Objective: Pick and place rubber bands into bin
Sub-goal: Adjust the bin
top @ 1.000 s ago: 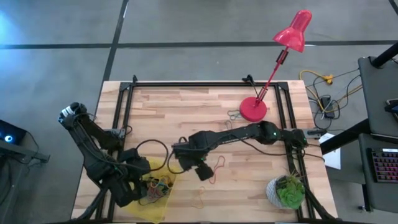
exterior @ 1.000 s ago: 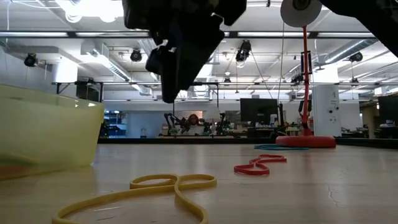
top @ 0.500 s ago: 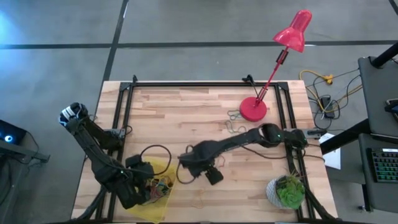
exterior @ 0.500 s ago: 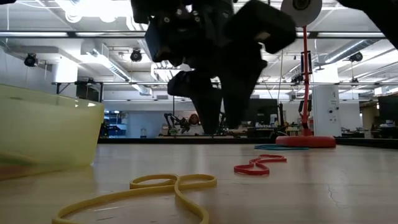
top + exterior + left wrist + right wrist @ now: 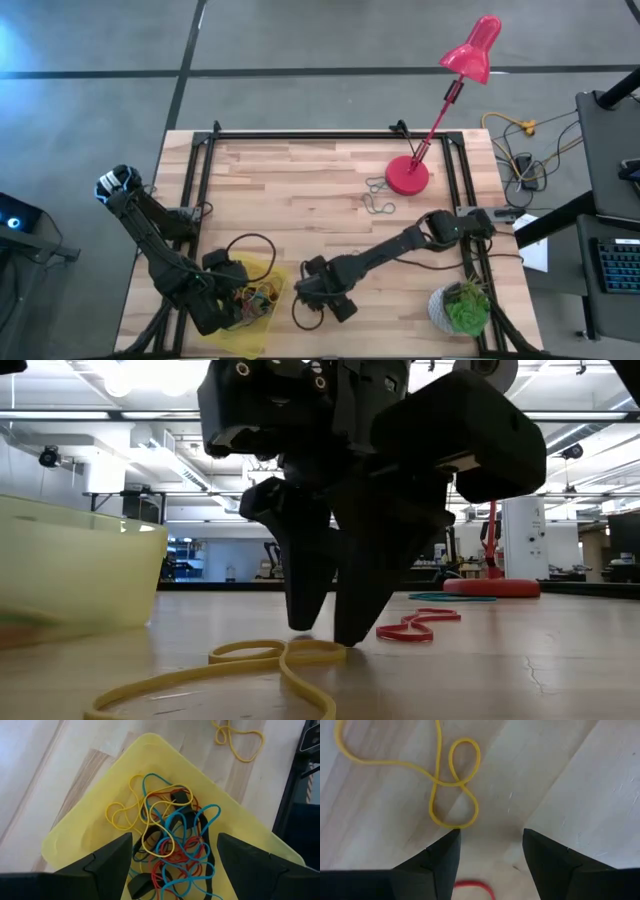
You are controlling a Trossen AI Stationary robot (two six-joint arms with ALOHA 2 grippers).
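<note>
My right gripper (image 5: pixel 318 297) (image 5: pixel 490 840) points down, open, low over the table near its front edge. A yellow rubber band (image 5: pixel 451 785) (image 5: pixel 270 656) lies flat, twisted into loops, just ahead of the fingertips and not between them. A red band (image 5: pixel 420 624) lies flat behind it. My left gripper (image 5: pixel 226 303) (image 5: pixel 175 857) hangs open over the yellow bin (image 5: pixel 262 292) (image 5: pixel 90 827), which holds a tangle of yellow, blue, red and dark bands (image 5: pixel 172 837). The bin's wall (image 5: pixel 75 575) shows in the low view. My right gripper comes from above, its fingertips (image 5: pixel 300 622) down at the table beside the yellow band's small end loop (image 5: pixel 454 822). I cannot tell whether a tip touches the loop. The band lies flat and slack.
A red desk lamp's base (image 5: pixel 408 176) stands at the far right, with two thin greyish bands (image 5: pixel 376 195) beside it. A potted plant (image 5: pixel 462 308) sits at the near right corner. Black cables loop (image 5: pixel 247 252) out from my grippers. Black rails (image 5: pixel 200 170) frame the table.
My right gripper has swung from the table's middle toward the near edge and come down beside the yellow band, tipping more steeply downward. My left gripper has sunk a little over the bin. The bands on the table lie as before.
</note>
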